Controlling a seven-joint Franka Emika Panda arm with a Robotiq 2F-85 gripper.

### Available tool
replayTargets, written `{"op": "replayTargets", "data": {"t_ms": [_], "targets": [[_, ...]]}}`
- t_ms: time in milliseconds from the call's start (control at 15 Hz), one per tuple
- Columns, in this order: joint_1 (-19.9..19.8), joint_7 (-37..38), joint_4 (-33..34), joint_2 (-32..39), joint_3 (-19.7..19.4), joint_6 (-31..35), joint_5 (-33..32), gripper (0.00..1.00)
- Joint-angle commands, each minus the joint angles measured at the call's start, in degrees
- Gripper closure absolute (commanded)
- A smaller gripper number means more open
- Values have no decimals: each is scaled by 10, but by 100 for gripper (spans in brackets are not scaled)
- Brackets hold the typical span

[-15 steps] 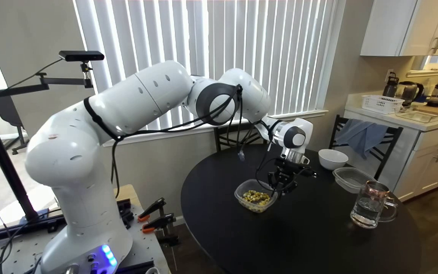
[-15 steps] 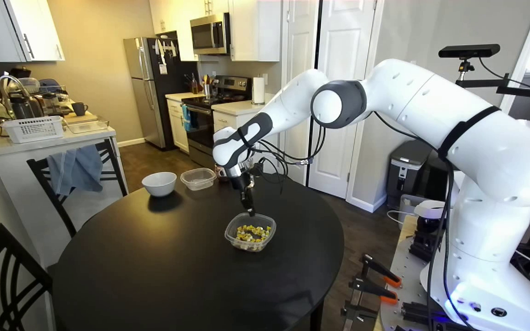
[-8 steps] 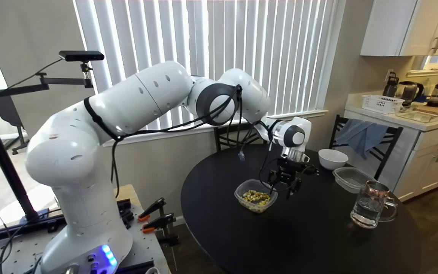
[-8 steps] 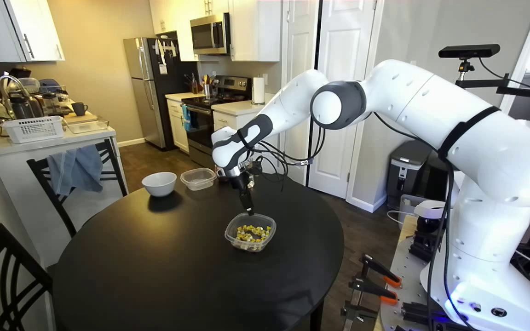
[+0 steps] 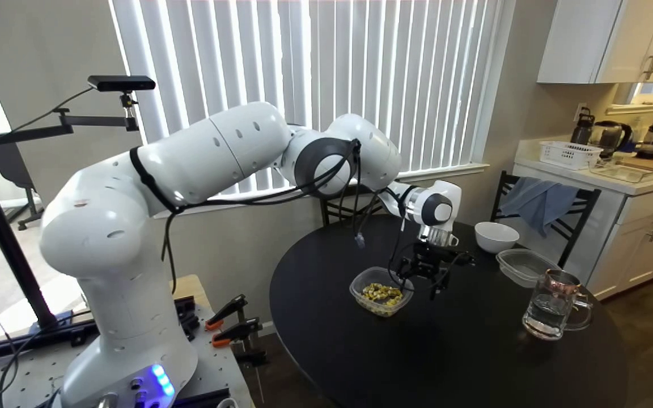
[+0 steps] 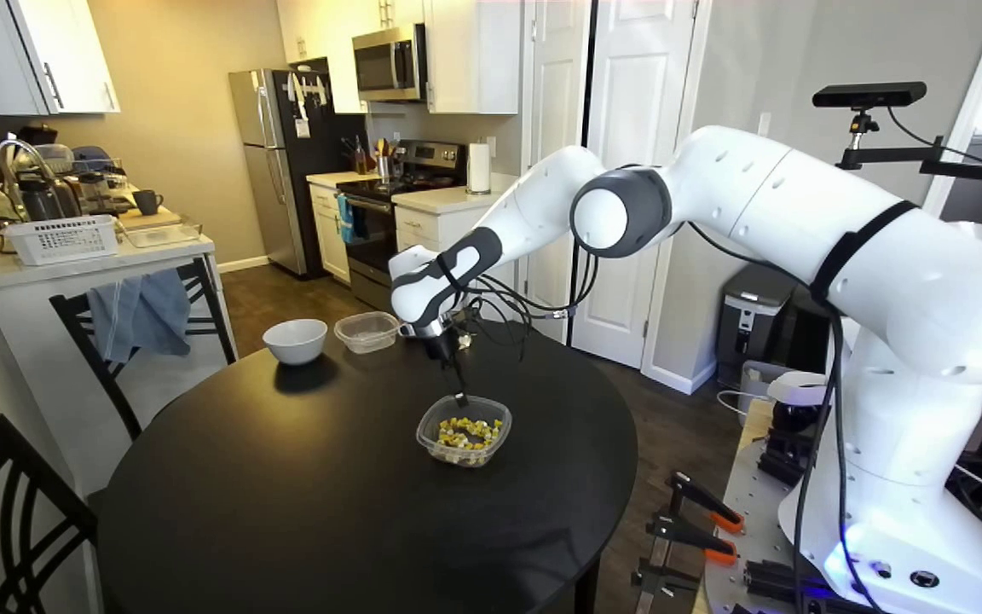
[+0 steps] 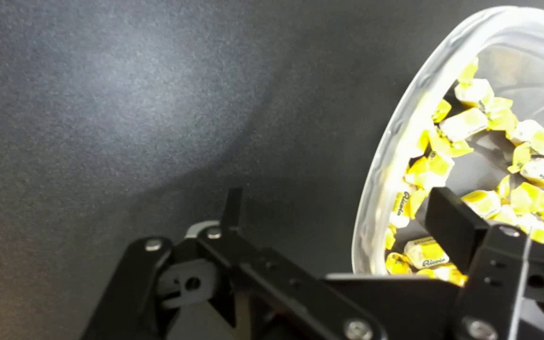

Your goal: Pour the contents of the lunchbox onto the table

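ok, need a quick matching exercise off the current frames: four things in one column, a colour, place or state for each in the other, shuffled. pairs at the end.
Column 1
1. lunchbox
2. hand
3. clear mug
4. blue cloth

Column 2
A. coppery around its top
B. draped over a black chair
C. wide open, gripping nothing
D. holding yellow-and-white wrapped pieces

Pairs: 1-D, 2-C, 3-A, 4-B

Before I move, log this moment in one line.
claw: open at lunchbox rim | lunchbox: upright on table | wrapped candies: inside lunchbox, unpoured
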Motion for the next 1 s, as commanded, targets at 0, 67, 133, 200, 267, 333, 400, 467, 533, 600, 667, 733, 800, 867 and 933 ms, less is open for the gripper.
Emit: {"op": "replayTargets", "data": {"t_ms": [0,67,133,200,267,333,400,467,533,600,667,733,800,867,933], "targets": [[2,-18,24,20,-7,-2,-10,32],[2,-19,27,22,-8,-2,-10,40],[2,-20,30,25,-9,-2,-9,46],[2,-21,33,26,-10,-2,-9,53],[2,-21,34,26,-10,-2,-9,59],[3,-22,34,24,-11,-1,-10,65],[3,-21,26,17,-10,4,-12,73],[7,-20,20,9,-12,10,-16,78],[13,-16,13,0,-16,20,-23,85],[24,-8,3,-12,-26,36,-41,91],[34,-3,-4,-21,-33,52,-59,98],[45,1,-11,-32,-39,67,-76,99],[55,3,-15,-39,-45,83,-94,100],[67,6,-17,-46,-51,98,-111,100],[80,10,-21,-53,-58,114,-128,97]]}}
